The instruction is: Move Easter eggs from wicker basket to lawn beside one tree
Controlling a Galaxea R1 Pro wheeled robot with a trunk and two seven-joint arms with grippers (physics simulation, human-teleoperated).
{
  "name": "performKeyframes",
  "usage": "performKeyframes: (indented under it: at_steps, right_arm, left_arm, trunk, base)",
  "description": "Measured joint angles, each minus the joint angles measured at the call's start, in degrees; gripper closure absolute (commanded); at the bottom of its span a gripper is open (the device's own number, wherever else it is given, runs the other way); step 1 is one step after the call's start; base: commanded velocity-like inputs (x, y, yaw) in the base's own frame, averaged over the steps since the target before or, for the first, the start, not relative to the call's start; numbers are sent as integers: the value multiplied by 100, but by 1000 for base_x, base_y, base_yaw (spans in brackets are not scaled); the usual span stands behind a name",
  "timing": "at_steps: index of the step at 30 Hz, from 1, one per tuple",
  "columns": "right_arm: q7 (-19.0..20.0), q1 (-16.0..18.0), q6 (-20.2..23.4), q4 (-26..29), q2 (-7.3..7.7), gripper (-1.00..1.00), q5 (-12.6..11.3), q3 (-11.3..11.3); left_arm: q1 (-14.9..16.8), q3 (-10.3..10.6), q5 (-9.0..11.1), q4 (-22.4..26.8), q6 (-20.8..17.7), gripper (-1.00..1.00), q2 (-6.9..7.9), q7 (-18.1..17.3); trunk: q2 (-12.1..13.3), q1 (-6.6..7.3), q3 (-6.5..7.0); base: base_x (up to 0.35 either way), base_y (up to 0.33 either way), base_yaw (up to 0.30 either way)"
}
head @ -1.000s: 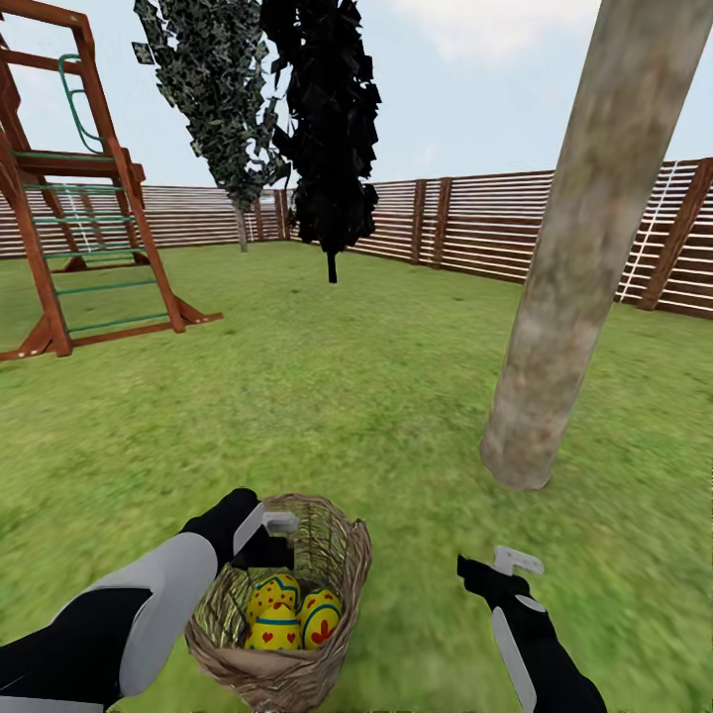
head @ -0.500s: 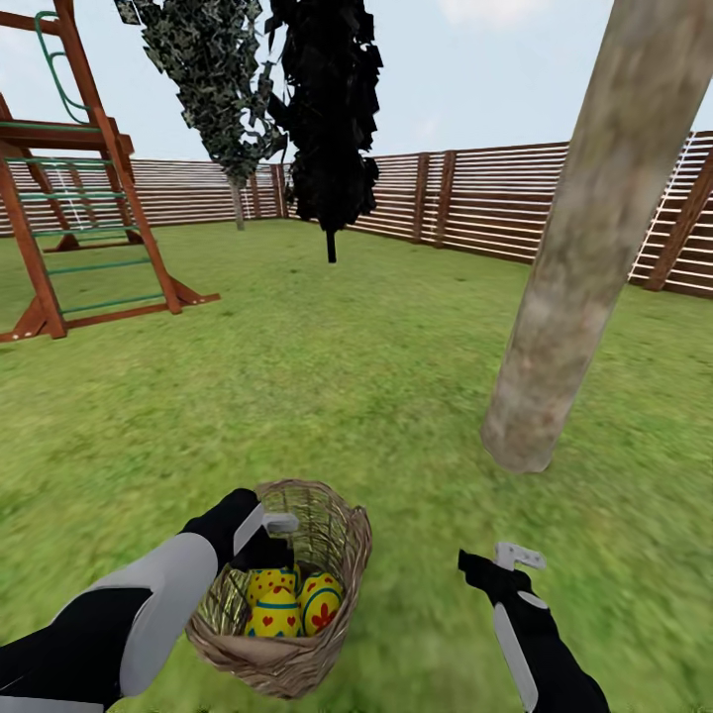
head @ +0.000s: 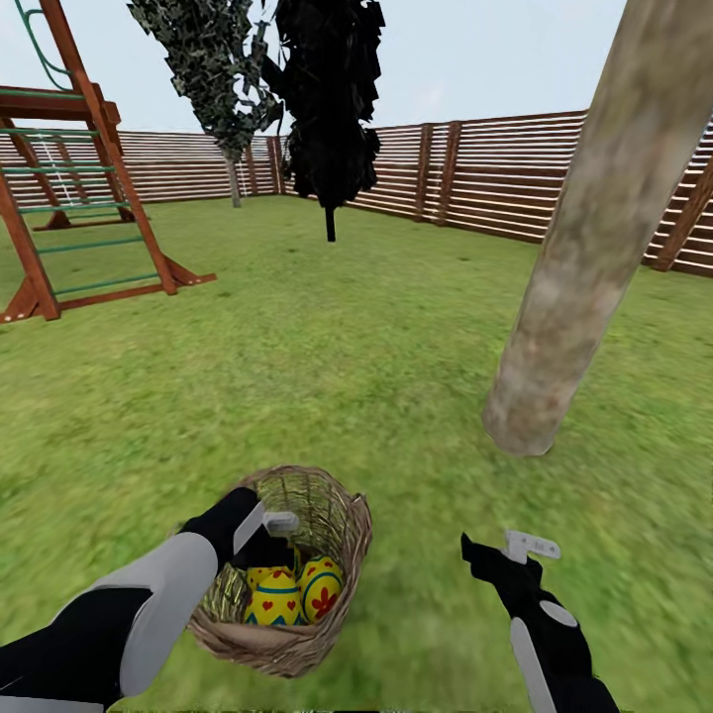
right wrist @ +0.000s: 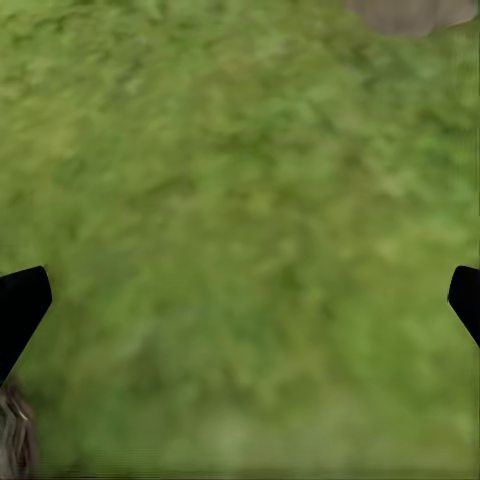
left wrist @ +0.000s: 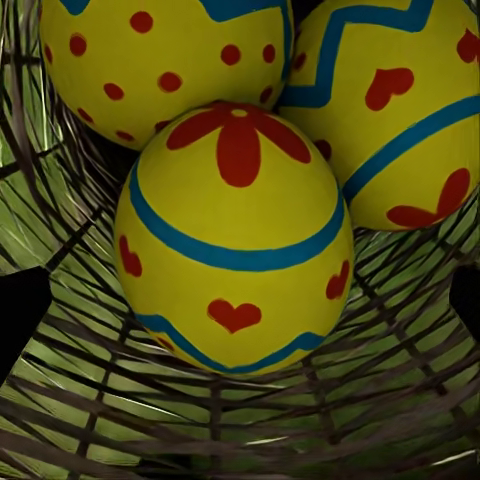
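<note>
The wicker basket stands on the lawn just in front of me, holding three Easter eggs: a flower-topped one, a dotted one and a heart-marked one. In the head view two eggs show clearly; the third is half hidden behind my left gripper. That gripper hangs open over the basket's mouth, fingertips wide apart either side of the flower-topped egg, not touching it. My right gripper is open above bare grass. The tree leans up at the right, its base close beyond the right gripper.
A wooden playset stands at the far left. A near-black thin-trunked tree and a grey-green columnar tree rise near the brown slatted fence. Open grass lies between basket and trunk. The trunk's foot and the basket's rim edge the right wrist view.
The camera has moved, so the whole scene has slid. The left arm keeps its pose, the right arm has shifted slightly; the basket now lies a little further under the left gripper. Nothing has been grasped.
</note>
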State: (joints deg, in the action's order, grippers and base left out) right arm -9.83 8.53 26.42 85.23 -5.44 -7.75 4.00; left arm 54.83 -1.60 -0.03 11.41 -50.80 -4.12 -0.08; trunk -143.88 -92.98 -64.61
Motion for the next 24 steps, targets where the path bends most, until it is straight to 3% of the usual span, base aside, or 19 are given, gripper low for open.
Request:
performKeyframes:
  at_steps: [8, 19, 24]
  right_arm:
    - [1, -105, 64, 238, -7, -100, -5, -73]
    - [-1, -117, 71, 203, -8, -100, -8, -138]
    - [-6, -117, 71, 191, -8, -100, -8, -165]
  left_arm:
    - [0, 0, 5, 7, 6, -100, 2, 8]
    - [-2, 12, -1, 53, 74, -100, 13, 16]
    - [-14, 14, -3, 389, 96, -100, 17, 21]
  trunk:
    - [-11, -21, -177]
    - [-11, -20, -178]
    - [-17, -34, -288]
  base:
    - [0, 0, 0]
    - [0, 0, 0]
    - [0, 0, 0]
